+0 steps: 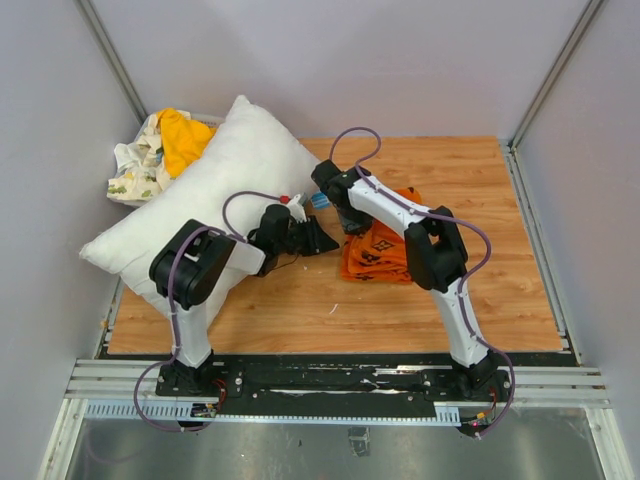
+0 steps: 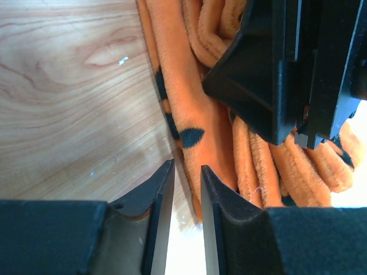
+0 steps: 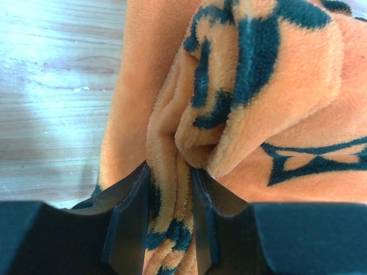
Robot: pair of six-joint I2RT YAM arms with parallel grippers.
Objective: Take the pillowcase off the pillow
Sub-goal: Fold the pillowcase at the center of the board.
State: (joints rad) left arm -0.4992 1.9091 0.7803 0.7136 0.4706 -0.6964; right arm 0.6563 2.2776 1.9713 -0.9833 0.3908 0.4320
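The plump white pillow (image 1: 215, 185) lies bare at the left of the wooden table, apart from the cover. The orange pillowcase (image 1: 385, 250) with black motifs sits in a crumpled heap right of centre. My right gripper (image 1: 350, 222) is at the heap's left edge, shut on a bunched fold of the pillowcase (image 3: 170, 177). My left gripper (image 1: 318, 238) is just left of it, low over the wood. Its jaws (image 2: 186, 172) stand a little apart with nothing between them. The pillowcase (image 2: 189, 97) lies right beside its right finger. The right gripper's black body (image 2: 287, 69) fills the left wrist view's upper right.
A plain yellow-orange cloth (image 1: 183, 137) and a white printed cloth (image 1: 135, 165) are piled in the back left corner behind the pillow. Grey walls enclose the table (image 1: 300, 310) on three sides. The arms' rail runs along the near edge.
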